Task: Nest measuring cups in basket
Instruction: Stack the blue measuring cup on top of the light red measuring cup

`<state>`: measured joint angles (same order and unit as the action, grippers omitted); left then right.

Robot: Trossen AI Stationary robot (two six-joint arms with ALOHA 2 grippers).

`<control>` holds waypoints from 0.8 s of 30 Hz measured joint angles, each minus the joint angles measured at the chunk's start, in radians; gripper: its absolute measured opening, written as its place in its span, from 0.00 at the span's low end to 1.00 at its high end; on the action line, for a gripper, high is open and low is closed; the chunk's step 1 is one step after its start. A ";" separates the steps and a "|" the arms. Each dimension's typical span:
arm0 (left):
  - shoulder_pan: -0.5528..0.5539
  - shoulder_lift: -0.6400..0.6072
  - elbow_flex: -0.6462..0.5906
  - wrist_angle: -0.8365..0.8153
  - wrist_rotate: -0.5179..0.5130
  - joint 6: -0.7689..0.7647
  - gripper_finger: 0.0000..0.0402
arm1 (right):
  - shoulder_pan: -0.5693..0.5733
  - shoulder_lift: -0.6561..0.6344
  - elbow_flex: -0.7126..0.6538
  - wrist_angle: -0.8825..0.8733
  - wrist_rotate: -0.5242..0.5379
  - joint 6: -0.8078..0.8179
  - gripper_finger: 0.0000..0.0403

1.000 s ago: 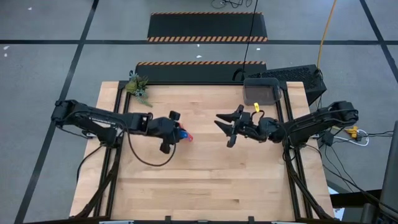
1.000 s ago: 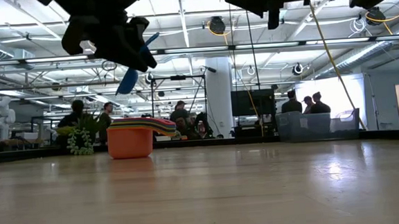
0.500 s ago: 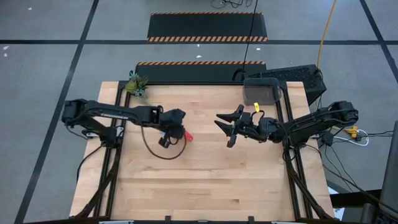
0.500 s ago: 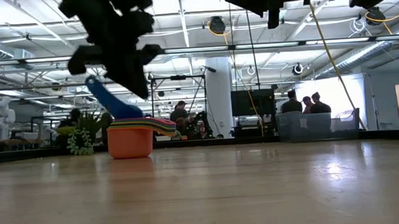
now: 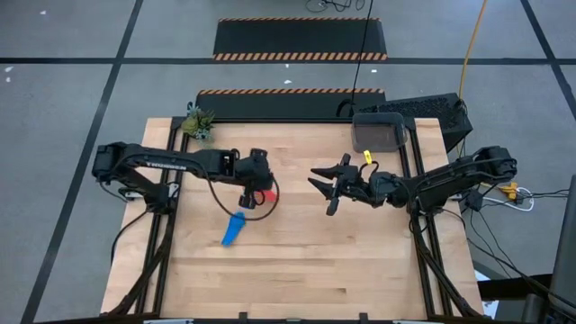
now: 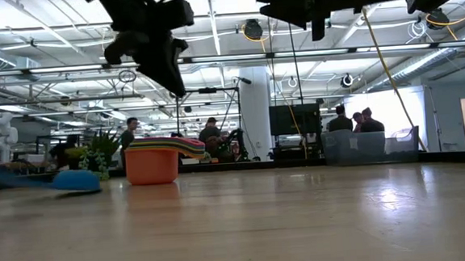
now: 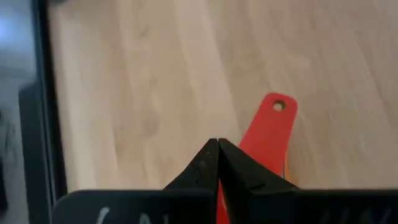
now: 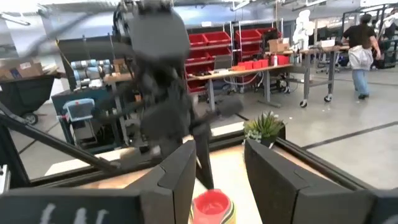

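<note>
One blue cup (image 5: 233, 229) lies alone on the table (image 5: 297, 270), well apart from the stack of cups (image 6: 157, 159), on the stack's side away from the basket (image 5: 379, 134). Left gripper (image 5: 256, 179) hovers right over that stack, jaws pinched shut on nothing I can make out; from its wrist you see the red handle (image 7: 268, 134) poking out just beyond the closed tips. So the stack is not yet in the basket, and the blue cup looks like a stray. My guess: the next move calls for opening those jaws, going over to the blue cup and taking it by its handle. Right gripper (image 5: 326, 186) hangs between stack and basket, fingers (image 8: 177, 180) parted, empty, facing the stack. The basket sits at the table's far corner, well beyond the right gripper.
</note>
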<state>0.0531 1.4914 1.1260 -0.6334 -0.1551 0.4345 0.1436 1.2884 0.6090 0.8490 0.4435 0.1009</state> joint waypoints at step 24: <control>-0.882 -0.061 -0.255 -0.012 -0.196 -0.874 0.46 | 0.000 0.000 0.001 -0.113 0.000 0.045 0.33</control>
<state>-0.8287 1.4305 0.8707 -0.6458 -0.3507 -0.4395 0.1436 1.2881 0.6098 0.7359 0.4433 0.1460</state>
